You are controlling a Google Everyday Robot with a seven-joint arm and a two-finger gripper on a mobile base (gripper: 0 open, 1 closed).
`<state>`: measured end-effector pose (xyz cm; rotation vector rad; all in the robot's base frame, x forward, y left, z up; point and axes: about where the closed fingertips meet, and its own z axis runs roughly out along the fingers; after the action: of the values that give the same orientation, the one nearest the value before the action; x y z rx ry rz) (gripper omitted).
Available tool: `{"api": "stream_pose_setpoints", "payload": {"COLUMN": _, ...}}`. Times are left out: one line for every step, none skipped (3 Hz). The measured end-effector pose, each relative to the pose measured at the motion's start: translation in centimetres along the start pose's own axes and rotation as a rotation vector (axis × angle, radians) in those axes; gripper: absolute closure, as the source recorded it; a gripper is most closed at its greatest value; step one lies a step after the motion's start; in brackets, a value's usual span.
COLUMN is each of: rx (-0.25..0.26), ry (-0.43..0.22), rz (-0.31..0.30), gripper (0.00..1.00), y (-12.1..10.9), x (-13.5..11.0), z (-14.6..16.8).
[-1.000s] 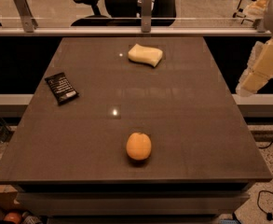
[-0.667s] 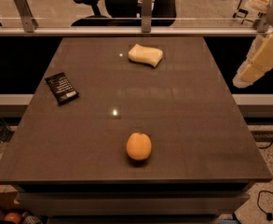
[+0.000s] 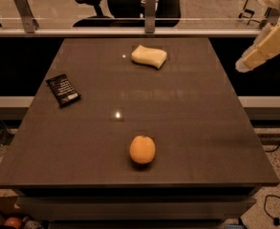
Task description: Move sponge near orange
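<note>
The pale yellow sponge [image 3: 149,56] lies flat near the far edge of the dark table [image 3: 192,113], a little right of the middle. The orange [image 3: 142,149] sits near the front edge, roughly in line with the sponge and far from it. My gripper [image 3: 247,63] hangs in the air off the table's right side, level with the sponge and well to its right. It holds nothing and touches nothing.
A flat black snack packet [image 3: 63,90] lies on the left part of the table. A glass rail with metal posts [image 3: 150,6] runs behind the far edge, with office chairs beyond it.
My gripper has shifted a little left toward the table's right edge. The sponge, orange and packet have not moved.
</note>
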<state>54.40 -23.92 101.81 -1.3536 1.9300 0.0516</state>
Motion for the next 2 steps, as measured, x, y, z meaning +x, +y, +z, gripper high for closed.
{"api": "stream_pose_setpoints", "payload": {"rx": -0.025, "ry": -0.085, "rz": 0.063, "gripper": 0.00, "y": -1.5, "x": 0.3, "z": 1.3}}
{"api": "stream_pose_setpoints", "payload": {"rx": -0.058, "ry": -0.143, "rz": 0.115, "gripper": 0.00, "y": -2.2, "x": 0.7, "z": 3.2}}
